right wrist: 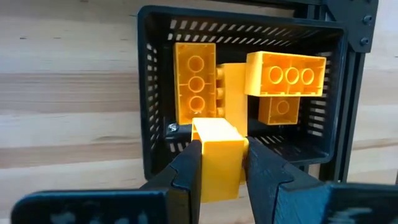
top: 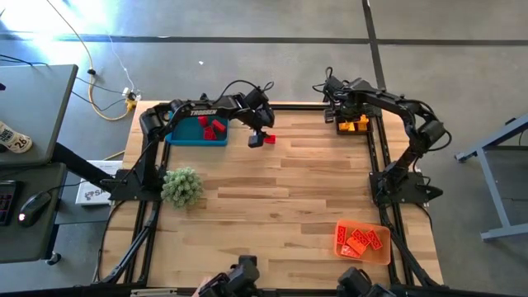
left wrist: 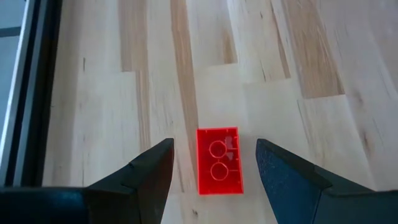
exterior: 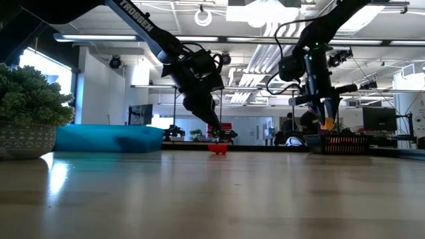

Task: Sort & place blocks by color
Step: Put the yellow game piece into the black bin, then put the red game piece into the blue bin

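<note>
I have two steps running: my left gripper (left wrist: 214,171) hangs open astride a red block (left wrist: 219,160) lying on the table (top: 280,198) beside the blue tray (top: 195,138), and my right gripper (right wrist: 221,165) is clamped on a yellow block (right wrist: 219,158) above the black basket (right wrist: 149,93). Next I'd lower and close the left, and release the right over the basket. From the low view I can see that both hang low over the table.

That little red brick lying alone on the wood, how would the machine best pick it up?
Probably straight down from above, pinching its two long sides. The red brick lies flat on the table with its hollow underside up, and nothing crowds it. The left pincer hangs over it, open, one finger on each long side, so closing there looks simplest. The right pincer is shut on a yellow brick.
</note>
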Motion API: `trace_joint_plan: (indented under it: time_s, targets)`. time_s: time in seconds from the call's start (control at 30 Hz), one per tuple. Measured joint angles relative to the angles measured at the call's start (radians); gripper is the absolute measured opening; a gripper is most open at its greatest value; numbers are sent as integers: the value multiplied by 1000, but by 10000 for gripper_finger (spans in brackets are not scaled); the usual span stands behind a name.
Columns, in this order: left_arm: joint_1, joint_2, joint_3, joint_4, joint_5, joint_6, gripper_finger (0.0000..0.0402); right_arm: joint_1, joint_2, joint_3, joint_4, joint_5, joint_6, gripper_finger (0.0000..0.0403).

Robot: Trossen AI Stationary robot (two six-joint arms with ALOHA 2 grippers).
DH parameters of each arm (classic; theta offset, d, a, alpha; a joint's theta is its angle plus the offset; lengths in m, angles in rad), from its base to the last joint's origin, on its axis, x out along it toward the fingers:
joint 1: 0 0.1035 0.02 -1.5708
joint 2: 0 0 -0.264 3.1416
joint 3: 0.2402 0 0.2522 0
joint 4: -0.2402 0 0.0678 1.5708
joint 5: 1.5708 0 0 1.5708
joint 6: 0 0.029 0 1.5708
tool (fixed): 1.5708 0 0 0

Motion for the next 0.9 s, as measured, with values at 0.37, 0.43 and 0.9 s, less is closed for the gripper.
trace_joint_plan:
  time_s: [0.37,0.43,0.9]
  targets:
    - [0,37,0,-14,-8,-18,216,1,1,0,26,44,-63,128]
    - [-1,47,-1,-26,-17,-18,216,1,1,0,26,54,-61,148]
    - [-11,54,-1,-6,-45,8,216,2,1,0,58,47,-60,211]
